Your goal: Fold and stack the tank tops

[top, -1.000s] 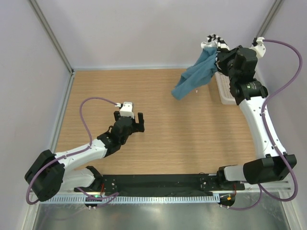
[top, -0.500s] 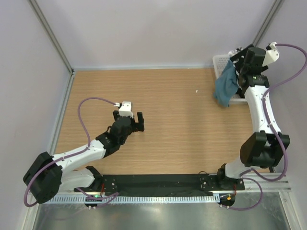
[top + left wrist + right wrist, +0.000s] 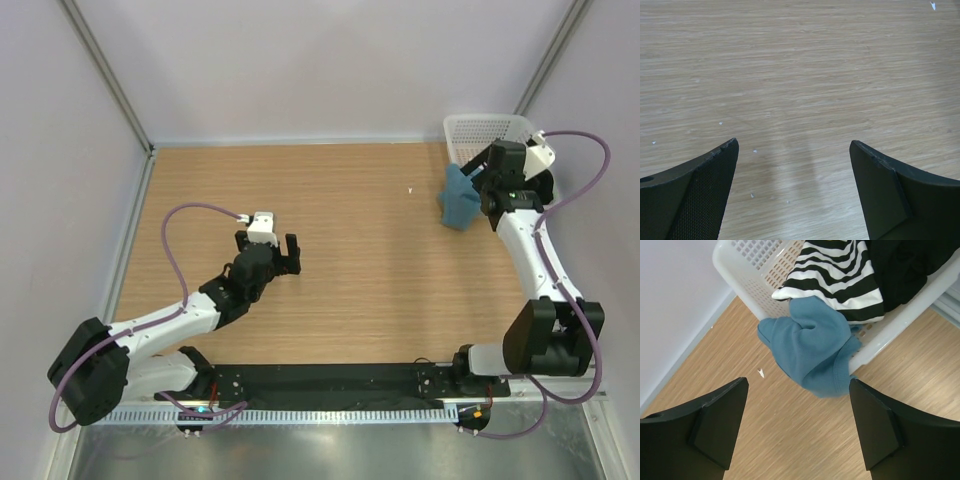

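Currently: both jaws spread, both tank tops at the basket

Desk (image 3: 350, 300): wooden top, both arms mounted at its near edge.

Basket (image 3: 480, 128): white mesh, at the far right corner of the desk.

Left gripper (image 3: 267, 242): left of centre, low over bare desk. Jaws spread, nothing between them.

Right gripper (image 3: 797, 382): just beside the basket, above the teal tank top. Jaws spread, holding nothing.

Striped tank top (image 3: 835, 275): inside the basket, one edge against the teal top, next to a black cloth (image 3: 900, 265).

Teal tank top (image 3: 812, 340): bunched, hanging over the basket's rim and down its outer wall toward the desk, touching the striped one. Unfolded.

White speck (image 3: 411, 188): on the desk, left of the teal top.
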{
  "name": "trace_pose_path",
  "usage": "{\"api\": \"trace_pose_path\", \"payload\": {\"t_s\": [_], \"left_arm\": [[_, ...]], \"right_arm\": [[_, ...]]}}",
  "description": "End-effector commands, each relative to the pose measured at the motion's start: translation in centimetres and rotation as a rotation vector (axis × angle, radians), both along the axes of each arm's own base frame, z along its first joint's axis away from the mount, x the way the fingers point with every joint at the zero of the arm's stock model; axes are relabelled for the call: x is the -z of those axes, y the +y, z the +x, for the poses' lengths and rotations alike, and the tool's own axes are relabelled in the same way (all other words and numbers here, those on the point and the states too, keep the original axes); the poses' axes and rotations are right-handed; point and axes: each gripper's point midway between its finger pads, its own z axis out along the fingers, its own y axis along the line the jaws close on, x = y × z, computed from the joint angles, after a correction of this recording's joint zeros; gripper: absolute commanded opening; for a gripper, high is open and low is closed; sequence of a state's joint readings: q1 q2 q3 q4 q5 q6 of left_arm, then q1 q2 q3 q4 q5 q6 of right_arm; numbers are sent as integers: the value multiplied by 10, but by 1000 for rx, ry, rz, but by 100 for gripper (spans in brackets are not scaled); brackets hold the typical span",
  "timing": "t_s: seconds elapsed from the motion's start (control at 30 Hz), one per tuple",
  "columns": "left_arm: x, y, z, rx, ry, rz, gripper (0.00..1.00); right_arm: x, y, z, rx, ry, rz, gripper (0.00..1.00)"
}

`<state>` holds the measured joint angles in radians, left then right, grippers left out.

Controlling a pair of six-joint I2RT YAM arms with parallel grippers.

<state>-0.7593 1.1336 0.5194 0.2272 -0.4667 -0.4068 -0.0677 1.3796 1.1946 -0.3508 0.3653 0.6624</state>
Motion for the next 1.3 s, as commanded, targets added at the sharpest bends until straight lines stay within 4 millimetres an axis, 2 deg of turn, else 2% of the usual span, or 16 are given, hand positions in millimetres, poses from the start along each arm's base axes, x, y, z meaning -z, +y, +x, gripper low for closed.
{"api": "trace_pose_path", "payload": {"t_s": [0.0,0.4,0.43,0.53,0.6,0.67,0.7,0.73,0.83,0.87,0.93,0.97,1.03,1.07,1.17,1.27], "left_arm": [[-13,-3,2,7,-42,-20,93],[-14,-1,2,2,-44,-18,93],[-15,-2,2,3,-47,-20,93],[-14,-2,2,2,-45,-17,93],[-12,-1,2,1,-39,-8,93],[-13,-2,3,-1,-39,-10,92],[-13,-2,4,1,-38,-8,93],[-12,-3,3,5,-36,-9,93],[-12,-2,3,1,-38,-8,93],[-12,-2,3,4,-39,-5,93],[-13,-2,3,0,-41,-8,93],[-14,-2,3,2,-42,-8,93],[-12,-1,3,2,-39,-7,92],[-13,-2,3,2,-40,-8,93],[-15,0,3,-3,-46,-15,93],[-17,5,2,-26,-60,-25,93]], "right_arm": [[-13,-14,-3,47,-40,-63,88],[52,-18,44,74,85,-34,77],[55,-18,47,75,91,-32,72],[56,-15,55,63,79,-12,41],[51,-13,53,65,70,-13,13],[34,-10,45,70,37,-37,1],[25,-9,42,75,18,-54,1],[1,-2,34,66,-38,-70,1],[-33,1,16,58,-107,-101,1],[-58,21,8,-1,-169,-91,1],[-82,36,-4,-63,-218,-84,1],[-107,50,-14,-112,-278,-74,1],[-129,78,-24,-243,-331,-30,1],[-154,98,-33,-333,-402,-8,1],[-198,159,-58,-628,-529,101,1],[-233,188,-81,-790,-626,163,1]]}}
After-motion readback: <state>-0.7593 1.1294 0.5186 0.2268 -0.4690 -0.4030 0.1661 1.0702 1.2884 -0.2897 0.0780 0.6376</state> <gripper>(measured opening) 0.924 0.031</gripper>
